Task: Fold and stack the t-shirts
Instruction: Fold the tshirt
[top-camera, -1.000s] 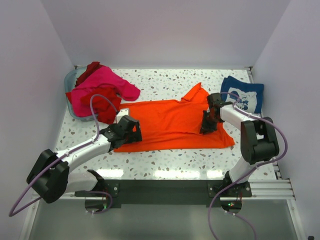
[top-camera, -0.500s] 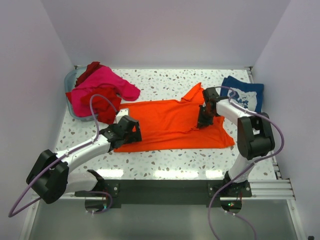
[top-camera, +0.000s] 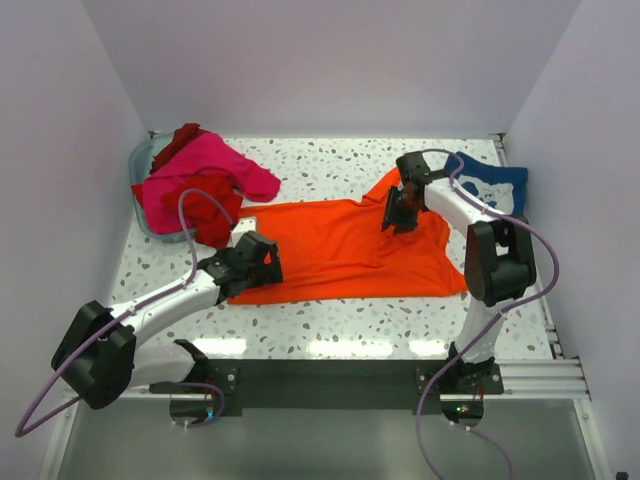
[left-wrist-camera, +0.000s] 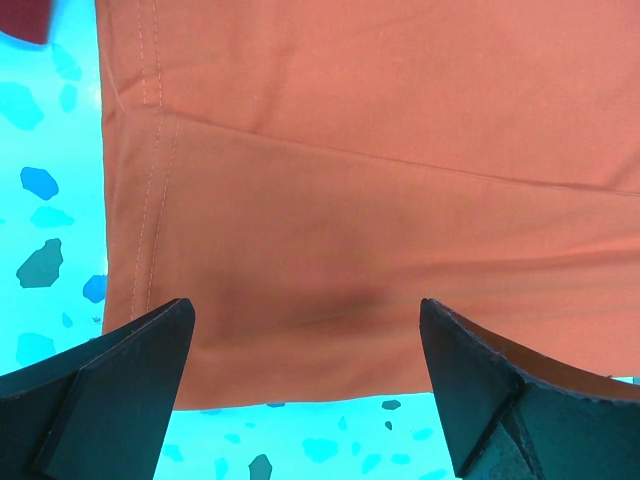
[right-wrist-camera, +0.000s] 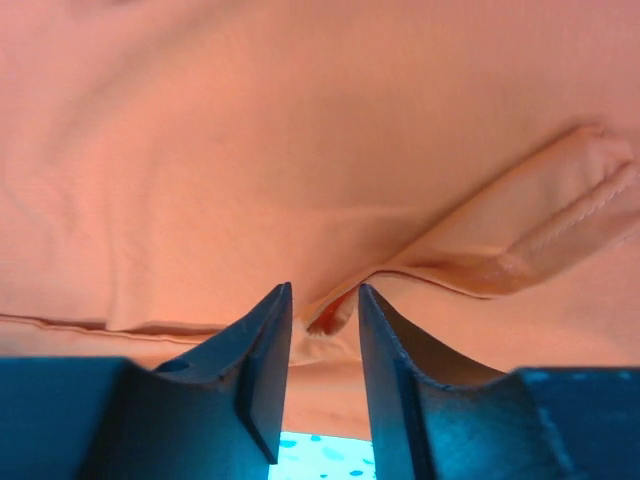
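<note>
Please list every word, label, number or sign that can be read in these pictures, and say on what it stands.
Navy blue t-shirt: it has a white print, too small and partly hidden to read.
Orange t-shirt: plain, no text in any view.
Nothing else in the pictures carries readable text.

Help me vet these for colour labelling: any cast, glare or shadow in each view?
Top external: natural colours, white glare strips at the near edge of the speckled terrazzo table. Left wrist: table turns cyan, a dark shadow smudge on the bright orange cloth t-shirt. Right wrist: the orange washes out to pale peach.
</note>
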